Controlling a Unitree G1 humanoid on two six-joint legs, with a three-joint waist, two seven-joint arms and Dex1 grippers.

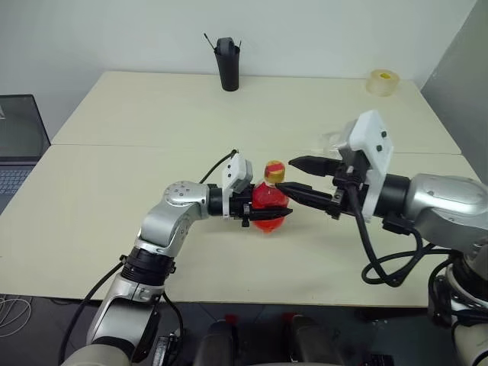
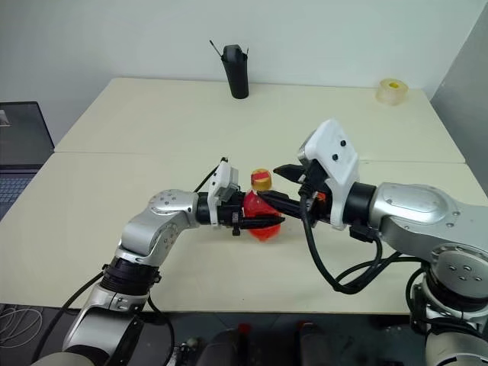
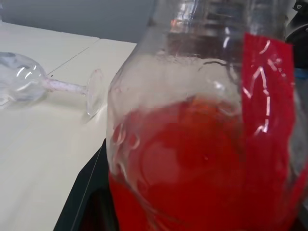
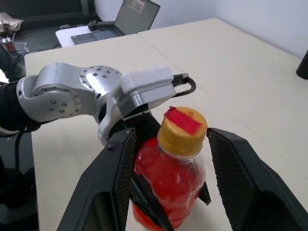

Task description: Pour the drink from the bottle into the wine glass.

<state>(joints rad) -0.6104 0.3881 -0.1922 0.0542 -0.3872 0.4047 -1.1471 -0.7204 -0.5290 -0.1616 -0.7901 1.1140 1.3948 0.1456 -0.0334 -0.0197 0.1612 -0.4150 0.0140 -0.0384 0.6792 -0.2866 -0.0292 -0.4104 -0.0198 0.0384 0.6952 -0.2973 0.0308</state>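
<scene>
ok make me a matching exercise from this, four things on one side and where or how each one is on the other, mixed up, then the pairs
Things:
1. bottle
2. wine glass
3. black cup
4. tape roll

States:
A. lying on its side on the table
B. upright at the far edge, middle
C. held in the left tool, cap on
D. flat at the far right corner

Pairs: 1-C, 2-A, 3-B, 4-D
</scene>
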